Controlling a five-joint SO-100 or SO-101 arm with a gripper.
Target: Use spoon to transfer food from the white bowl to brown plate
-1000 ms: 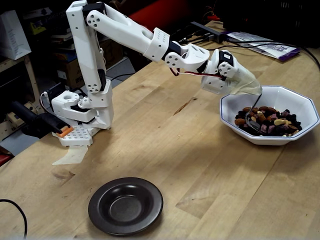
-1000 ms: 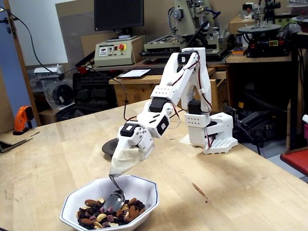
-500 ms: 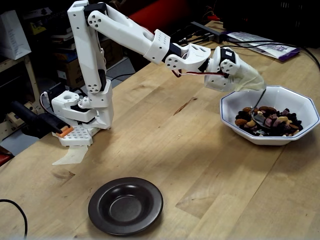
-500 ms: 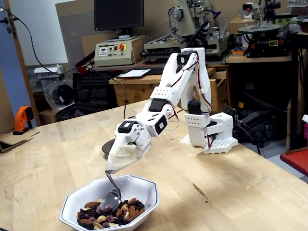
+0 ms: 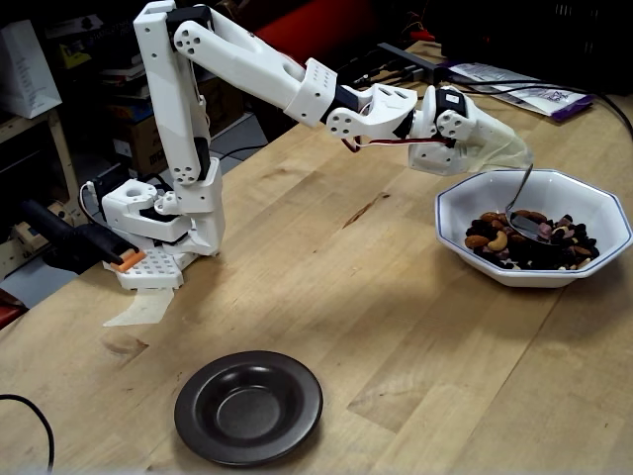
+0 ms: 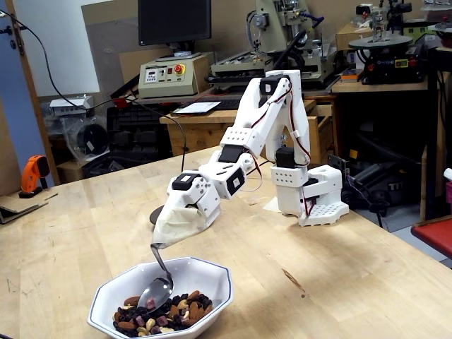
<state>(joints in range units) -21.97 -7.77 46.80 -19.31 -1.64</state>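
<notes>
Gripper clamps spoon over food in white bowl; we see brown plate well apart, bare table between.

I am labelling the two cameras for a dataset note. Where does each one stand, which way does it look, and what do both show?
A fixed view: stands off the table's side, angled down; whole arm, brown plate near, white bowl at right.
A fixed view: low at the table edge beside the white bowl, facing the arm's base and the workshop behind.
Shared: spoon over the food; gripper covered.
</notes>
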